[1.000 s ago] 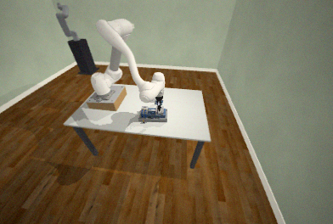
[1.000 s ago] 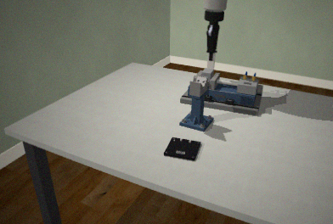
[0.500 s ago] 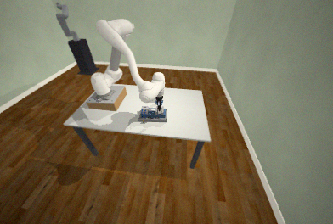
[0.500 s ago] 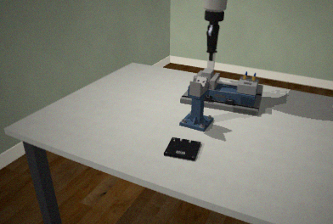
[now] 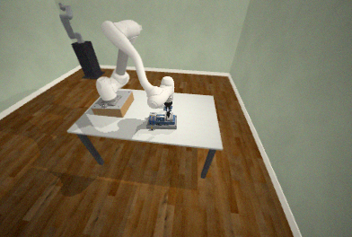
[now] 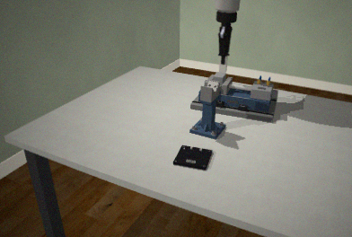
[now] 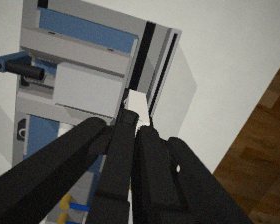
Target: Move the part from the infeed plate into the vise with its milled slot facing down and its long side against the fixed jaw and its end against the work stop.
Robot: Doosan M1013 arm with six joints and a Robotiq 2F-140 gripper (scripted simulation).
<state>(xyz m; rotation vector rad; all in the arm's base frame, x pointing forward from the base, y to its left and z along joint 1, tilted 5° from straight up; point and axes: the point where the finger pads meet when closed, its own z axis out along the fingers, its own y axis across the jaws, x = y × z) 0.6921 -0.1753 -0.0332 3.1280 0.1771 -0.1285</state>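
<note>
Infeed plate [image 6: 193,157]: lying bare on the table [image 6: 112,121], nearest the exterior camera.
Part [image 7: 86,90]: resting in the vise [image 6: 244,99] between its jaws.
Gripper [image 6: 223,68]: hovering over the vise edge, fingers closed fully, gripping nothing.

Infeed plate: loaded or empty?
Empty. In the exterior view the black infeed plate lies bare on the table, nothing on it; a grey block sits in the vise.

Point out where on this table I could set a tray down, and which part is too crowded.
Bare table runs from the left edge to the blue V-block post; more lies right of the black infeed plate. Crowded: around the vise, where the shut pincer hangs.
</note>
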